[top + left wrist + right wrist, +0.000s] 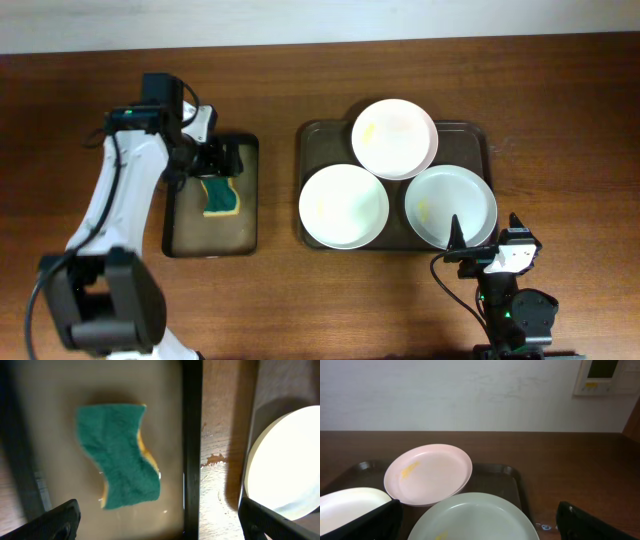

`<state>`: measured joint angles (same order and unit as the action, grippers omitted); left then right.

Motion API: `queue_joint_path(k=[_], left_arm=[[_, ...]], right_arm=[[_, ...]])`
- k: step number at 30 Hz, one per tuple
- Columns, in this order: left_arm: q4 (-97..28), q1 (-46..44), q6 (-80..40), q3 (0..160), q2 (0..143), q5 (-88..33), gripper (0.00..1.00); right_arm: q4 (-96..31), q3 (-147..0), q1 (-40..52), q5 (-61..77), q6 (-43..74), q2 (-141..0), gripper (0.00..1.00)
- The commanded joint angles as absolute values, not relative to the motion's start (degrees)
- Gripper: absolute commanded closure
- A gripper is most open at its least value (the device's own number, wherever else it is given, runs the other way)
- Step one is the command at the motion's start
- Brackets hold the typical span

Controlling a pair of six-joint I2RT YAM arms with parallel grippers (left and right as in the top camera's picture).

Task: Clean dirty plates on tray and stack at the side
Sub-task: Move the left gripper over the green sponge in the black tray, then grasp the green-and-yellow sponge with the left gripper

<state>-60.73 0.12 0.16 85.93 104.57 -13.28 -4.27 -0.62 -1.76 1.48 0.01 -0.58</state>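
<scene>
Three white plates lie on the dark tray [477,135]: a back plate [394,137], a front-left plate [343,205] and a front-right plate [450,206], each with faint yellow smears. My left gripper [222,160] hangs open over the smaller black tray [243,150], just above a green-and-yellow sponge [221,197]. In the left wrist view the sponge [119,454] lies between and ahead of my open fingers. My right gripper [480,250] is open at the near edge of the front-right plate, which also shows in the right wrist view [475,517], with the back plate [428,473] behind it.
The two trays sit side by side on a brown wooden table [560,110], with a strip of bare wood between them [220,450]. A white wall [470,390] stands behind the table's far edge.
</scene>
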Motion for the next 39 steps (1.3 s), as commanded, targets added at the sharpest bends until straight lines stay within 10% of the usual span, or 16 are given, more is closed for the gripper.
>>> queue_joint_path(k=[1,9,23,33,39], left_arm=[[-60.73,0.23,-0.47,86.83,109.8,-16.47,0.01],[-59.66,0.23,-11.33,85.97,114.28,1.13,0.13],[-49.98,0.16,-12.19,79.35,114.54,-5.17,0.13],[-46.13,0.16,-12.19,73.87,114.54,-5.15,0.33],[-45.63,0.19,-12.19,73.71,114.54,-5.1,0.91]], right_arm=[[-4.54,-0.32,-1.52,1.21,0.21,-0.32,0.02],[-4.54,-0.32,-1.52,1.19,0.21,-0.32,0.02],[-4.54,-0.32,-1.52,1.21,0.21,-0.32,0.02],[-4.54,-0.32,-1.52,1.21,0.21,-0.32,0.02],[-4.54,-0.32,-1.52,1.21,0.21,-0.32,0.02]])
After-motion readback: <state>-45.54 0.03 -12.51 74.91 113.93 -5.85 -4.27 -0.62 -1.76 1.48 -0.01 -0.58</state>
